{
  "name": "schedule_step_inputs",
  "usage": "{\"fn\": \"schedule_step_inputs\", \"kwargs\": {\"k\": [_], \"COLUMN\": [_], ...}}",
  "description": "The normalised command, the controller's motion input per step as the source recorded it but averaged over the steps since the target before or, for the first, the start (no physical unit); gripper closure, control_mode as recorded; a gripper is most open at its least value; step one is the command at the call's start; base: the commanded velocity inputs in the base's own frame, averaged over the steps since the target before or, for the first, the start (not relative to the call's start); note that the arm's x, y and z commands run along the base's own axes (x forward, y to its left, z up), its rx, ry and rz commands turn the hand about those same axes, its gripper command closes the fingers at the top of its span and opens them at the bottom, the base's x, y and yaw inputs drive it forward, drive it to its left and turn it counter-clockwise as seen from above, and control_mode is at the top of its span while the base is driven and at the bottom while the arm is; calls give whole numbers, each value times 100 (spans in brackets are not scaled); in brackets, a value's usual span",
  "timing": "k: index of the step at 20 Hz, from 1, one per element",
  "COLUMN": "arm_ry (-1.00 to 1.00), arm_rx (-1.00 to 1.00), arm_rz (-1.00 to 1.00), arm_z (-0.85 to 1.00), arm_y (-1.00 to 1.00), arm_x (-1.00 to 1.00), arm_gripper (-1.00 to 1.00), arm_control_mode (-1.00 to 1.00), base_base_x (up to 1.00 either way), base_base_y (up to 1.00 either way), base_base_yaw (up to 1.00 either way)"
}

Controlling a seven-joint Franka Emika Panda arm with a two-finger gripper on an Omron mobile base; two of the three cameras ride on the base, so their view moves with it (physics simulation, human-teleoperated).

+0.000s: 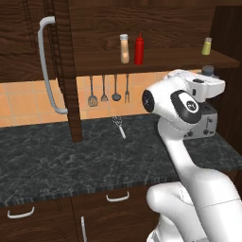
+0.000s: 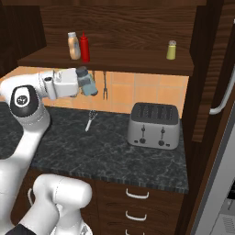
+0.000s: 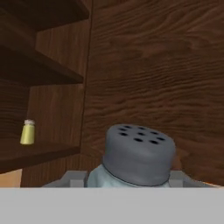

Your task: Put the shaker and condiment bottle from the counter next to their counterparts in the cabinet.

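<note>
I am reading the risks from the cabinet (image 2: 119, 27) downward, since it is the biggest thing in my way; its shelf board (image 2: 114, 62) is jutting out just above the level where I am carrying the shaker (image 2: 87, 82), so if I am lifting too close to that front edge I am likely to be knocking the cap against the underside and tipping the shaker out of the grip; the open cabinet door (image 1: 49, 66), standing away to the left of the shelf, is looking well clear of my path. The toaster (image 2: 153, 125) is sitting on the counter (image 2: 110, 151) below the right end of the shelf, under the yellow-green shaker (image 2: 171, 49), so a dropped shaker there would be bouncing off it. The condiment bottle (image 2: 72, 46) is already standing on the shelf just beside the red squeeze bottle (image 2: 84, 47), toward the left end; a wide swing could be toppling both.

The arm is rising from its base, elbow bent high, forearm reaching level toward the shelf front and below it; the pincer (image 2: 83, 85) is clenched on the shaker's pale body, the dark perforated cap (image 3: 138, 153) uppermost, held in mid-air above the counter. A whisk (image 2: 90, 119) is lying on the counter beneath the shelf.
</note>
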Motion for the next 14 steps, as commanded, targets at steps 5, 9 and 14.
{"fn": "schedule_step_inputs", "kwargs": {"k": [5, 9, 14], "arm_ry": [17, 18, 7], "arm_rx": [0, 0, 0], "arm_rz": [8, 4, 9], "arm_z": [75, 38, -6], "arm_y": [-3, -2, -5], "arm_x": [18, 40, 30], "arm_gripper": [100, 100, 100], "arm_control_mode": [-100, -100, -100], "base_base_x": [0, 0, 0], "base_base_y": [0, 0, 0], "base_base_yaw": [0, 0, 0]}}
